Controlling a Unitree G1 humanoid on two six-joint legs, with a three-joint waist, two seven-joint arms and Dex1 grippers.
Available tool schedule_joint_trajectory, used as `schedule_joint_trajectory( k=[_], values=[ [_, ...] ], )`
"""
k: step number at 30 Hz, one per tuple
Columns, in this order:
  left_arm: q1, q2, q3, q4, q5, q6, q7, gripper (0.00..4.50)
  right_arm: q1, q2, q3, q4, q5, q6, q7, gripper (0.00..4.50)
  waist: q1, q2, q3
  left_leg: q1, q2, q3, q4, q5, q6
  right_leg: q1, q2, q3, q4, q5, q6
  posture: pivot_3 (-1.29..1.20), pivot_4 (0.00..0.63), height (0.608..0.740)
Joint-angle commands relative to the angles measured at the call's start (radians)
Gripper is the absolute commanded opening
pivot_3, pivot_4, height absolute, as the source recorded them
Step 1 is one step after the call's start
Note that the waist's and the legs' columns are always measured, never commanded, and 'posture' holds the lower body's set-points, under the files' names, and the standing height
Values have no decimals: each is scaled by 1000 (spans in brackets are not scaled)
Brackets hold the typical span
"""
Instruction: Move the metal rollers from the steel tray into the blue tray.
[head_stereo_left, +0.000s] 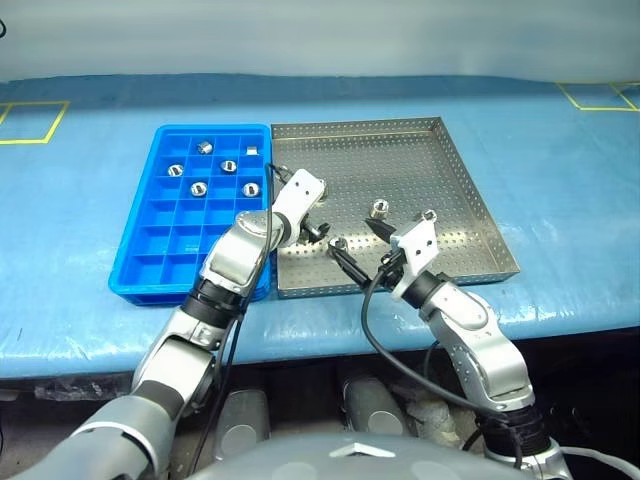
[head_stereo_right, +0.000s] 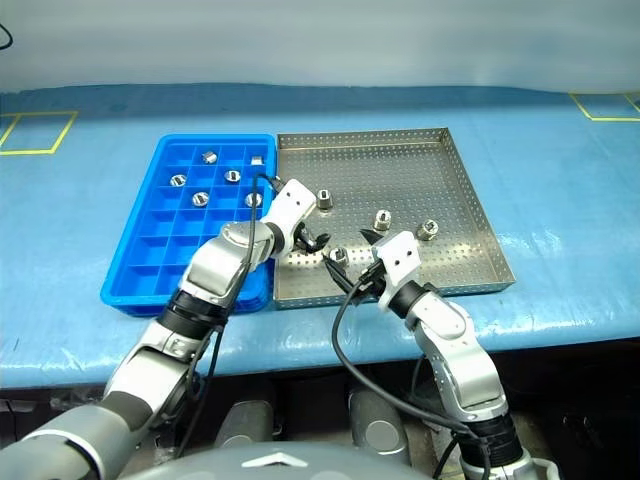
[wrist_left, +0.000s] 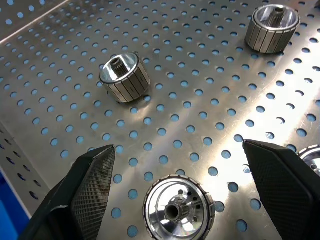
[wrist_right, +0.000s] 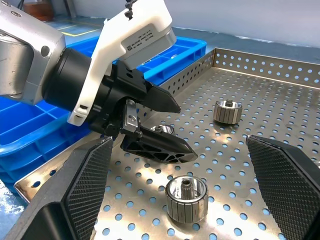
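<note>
Left gripper (head_stereo_right: 318, 240) jaws wide over steel tray (head_stereo_right: 440, 150), straddling a metal roller (wrist_left: 179, 209); right gripper (head_stereo_left: 358, 247) wide, nearby.

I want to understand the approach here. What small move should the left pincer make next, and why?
Probably lower the left pincer a little further and close it. Its fingers stand wide open on either side of one metal roller that stands on end on the steel tray, and they do not touch it yet. Other rollers already lie in the blue tray.
</note>
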Motion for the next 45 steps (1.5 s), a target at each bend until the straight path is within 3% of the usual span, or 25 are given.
schedule_joint_trajectory(
  k=[1, 12, 24, 27, 33, 45],
  values=[
    [-14, 5, -26, 9, 17, 37, -15, 4456, 2, -3, -19, -43, 2, -17, -7, 4500, -1, 0, 0, 0, 0, 0, 0, 0, 0, 0, 0, 0, 0, 0, 0, -103, 150, 740],
    [-52, 108, -184, -53, 134, 51, -72, 4456, 5, -2, -16, -37, -5, -23, -14, 4500, -19, 1, -1, 1, 0, 0, 0, 0, 0, 0, 0, 0, 1, 0, 0, -109, 150, 740],
    [-53, 189, -271, -109, 209, 65, -158, 4456, -1, 4, -4, -25, -15, -30, -18, 4500, -27, 1, -1, 0, 0, 0, 0, 0, 0, 0, 0, 0, 1, 0, -1, -105, 150, 740],
    [-35, 179, -244, -105, 202, 71, -152, 3834, -1, 5, -4, -24, -16, -32, -19, 4500, -26, 1, -1, 1, 0, 0, 0, 0, 0, 0, 0, 0, 1, 0, -1, -103, 150, 740],
    [25, 121, -138, -123, 102, 97, -181, 1912, -1, 6, 1, -16, -30, -39, -22, 4500, -27, 1, -1, 1, 0, 0, 0, 0, 0, 0, 0, 0, 2, -1, -1, -103, 150, 740],
    [119, 23, 77, -186, 60, 21, -10, 1871, -2, 6, 5, -7, -47, -40, -17, 4500, -30, 2, -1, 2, 1, 0, 0, 0, 0, 0, 0, 0, 3, 0, 0, -92, 150, 740]
  ],
)
